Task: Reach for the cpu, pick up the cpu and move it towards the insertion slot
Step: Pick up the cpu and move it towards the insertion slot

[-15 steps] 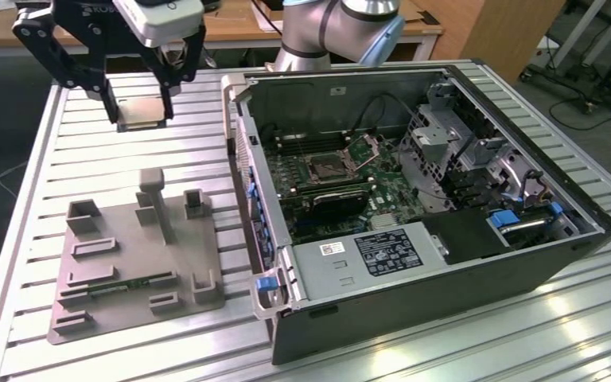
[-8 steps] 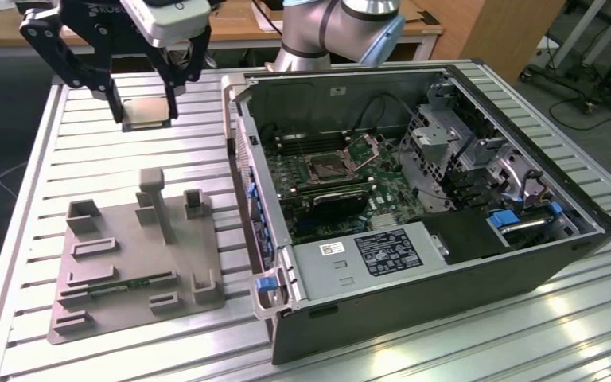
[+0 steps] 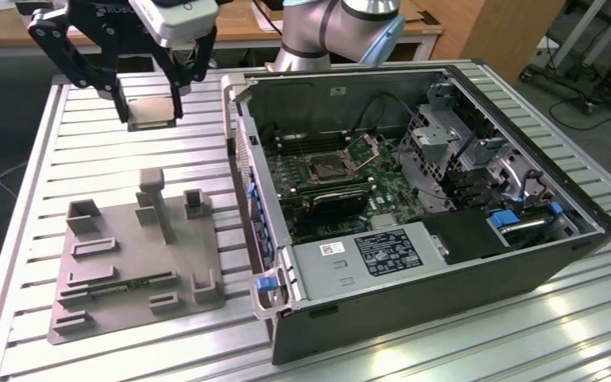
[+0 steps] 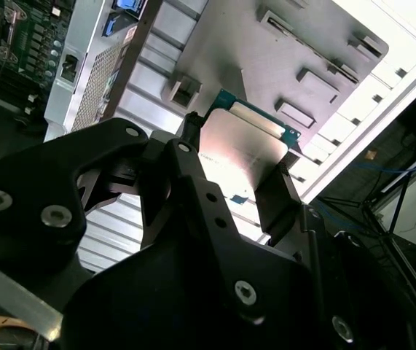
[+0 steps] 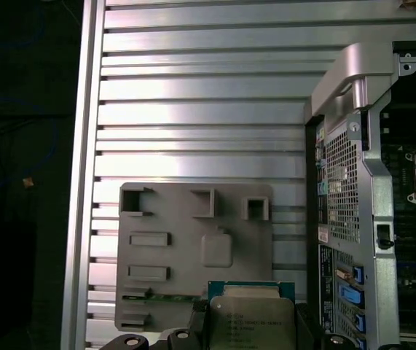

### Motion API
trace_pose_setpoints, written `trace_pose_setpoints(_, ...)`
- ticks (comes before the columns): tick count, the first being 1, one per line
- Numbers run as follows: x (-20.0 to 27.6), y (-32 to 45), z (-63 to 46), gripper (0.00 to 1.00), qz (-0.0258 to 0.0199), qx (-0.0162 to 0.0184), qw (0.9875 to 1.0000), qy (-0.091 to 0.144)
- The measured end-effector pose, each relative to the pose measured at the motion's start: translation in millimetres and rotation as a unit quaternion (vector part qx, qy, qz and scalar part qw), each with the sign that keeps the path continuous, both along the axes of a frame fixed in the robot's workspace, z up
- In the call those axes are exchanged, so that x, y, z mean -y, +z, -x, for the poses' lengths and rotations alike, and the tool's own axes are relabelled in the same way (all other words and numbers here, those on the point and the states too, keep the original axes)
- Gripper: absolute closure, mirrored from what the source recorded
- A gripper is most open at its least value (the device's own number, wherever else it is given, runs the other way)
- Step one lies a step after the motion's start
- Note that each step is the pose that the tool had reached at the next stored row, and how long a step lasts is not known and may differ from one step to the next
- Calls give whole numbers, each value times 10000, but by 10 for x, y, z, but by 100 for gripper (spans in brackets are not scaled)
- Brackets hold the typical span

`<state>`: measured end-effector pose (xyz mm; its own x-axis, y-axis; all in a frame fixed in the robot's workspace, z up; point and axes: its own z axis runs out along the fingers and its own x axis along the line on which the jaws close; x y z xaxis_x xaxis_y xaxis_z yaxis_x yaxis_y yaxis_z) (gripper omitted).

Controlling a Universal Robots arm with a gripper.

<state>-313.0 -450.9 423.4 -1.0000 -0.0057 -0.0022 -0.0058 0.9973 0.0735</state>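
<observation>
The gripper [image 3: 153,110] is clamped on the cpu [image 3: 155,114], one black finger on each of two opposite edges, and holds it in the air, clear of the slatted metal table [image 3: 125,163]. In the exterior view this is at the far part of the table on the exterior view's left, beyond the grey holder tray [image 3: 125,247] and well apart from the open computer case [image 3: 433,286], which lies on the exterior view's right. The chip's silver-grey top plate faces the camera in the first wrist view [image 5: 251,321], with a thin green edge round it; in the second wrist view the cpu [image 4: 240,146] sits between the fingers [image 4: 284,193] with the tray [image 4: 288,44] far beyond it. The tray rests flat on the table just beside the case wall, and a narrow green memory stick [image 3: 125,285] lies in one of its near recesses. Inside the case, on the green board, the insertion slot [image 3: 324,167] is a dark square in a shiny frame, and its metal flap [image 3: 369,147] stands hinged up on the side toward the exterior view's right. The chip is well apart from that slot, with the case's side wall between them
</observation>
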Motion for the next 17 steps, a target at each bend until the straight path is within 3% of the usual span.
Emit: trace_pose_setpoints(17,-4,-5,-106,46,0,0,10000,0)
